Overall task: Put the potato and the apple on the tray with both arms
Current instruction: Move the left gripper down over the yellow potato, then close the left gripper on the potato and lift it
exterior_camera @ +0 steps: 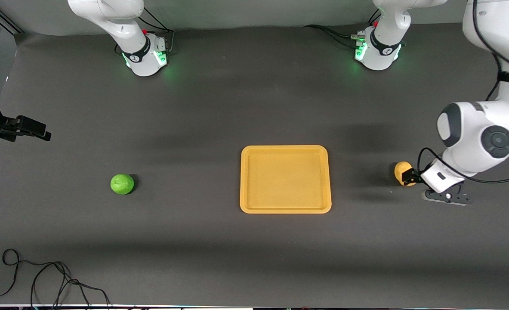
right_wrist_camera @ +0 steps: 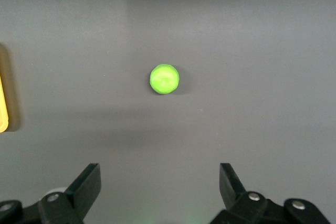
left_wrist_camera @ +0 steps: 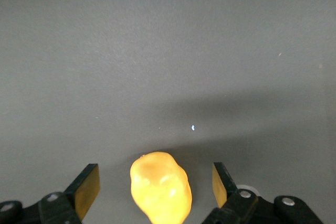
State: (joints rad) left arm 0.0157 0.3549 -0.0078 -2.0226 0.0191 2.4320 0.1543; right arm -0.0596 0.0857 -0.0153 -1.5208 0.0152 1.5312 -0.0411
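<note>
The yellow-orange tray (exterior_camera: 285, 149) lies flat in the middle of the table with nothing on it. The yellow-tan potato (exterior_camera: 402, 171) rests on the table toward the left arm's end. My left gripper (exterior_camera: 408, 177) is above it, open. In the left wrist view the potato (left_wrist_camera: 160, 187) sits between the fingers (left_wrist_camera: 88, 184) with a gap on each side. The green apple (exterior_camera: 121, 184) lies toward the right arm's end. My right gripper (exterior_camera: 42, 132) hangs open and well apart from it; its wrist view shows the apple (right_wrist_camera: 165, 79) some way ahead of the gripper (right_wrist_camera: 160, 170).
Both arm bases (exterior_camera: 146, 58) (exterior_camera: 377, 51) stand along the edge farthest from the front camera. A loose black cable (exterior_camera: 43, 275) lies near the table's front edge at the right arm's end. The tray's rim (right_wrist_camera: 2, 103) shows at the edge of the right wrist view.
</note>
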